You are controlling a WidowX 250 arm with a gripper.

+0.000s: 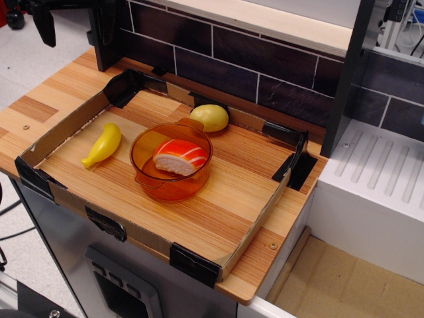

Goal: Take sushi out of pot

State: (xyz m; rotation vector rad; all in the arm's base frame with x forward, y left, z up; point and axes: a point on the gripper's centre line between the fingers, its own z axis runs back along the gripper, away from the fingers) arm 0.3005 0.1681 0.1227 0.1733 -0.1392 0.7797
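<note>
The sushi (180,156), a white rice base with an orange-red striped top, lies inside the translucent orange pot (147,173). The pot stands in the middle of the wooden tray surface. My gripper (45,30) shows only as black parts at the top left corner, far from the pot and above the counter's back left. Its jaws are open. Nothing shows in it.
A yellow banana (103,145) lies left of the pot. A yellow lemon (209,117) lies behind it by the back wall. A low cardboard rim (255,225) with black tape corners borders the wooden board (218,212). A white sink unit (377,172) stands to the right.
</note>
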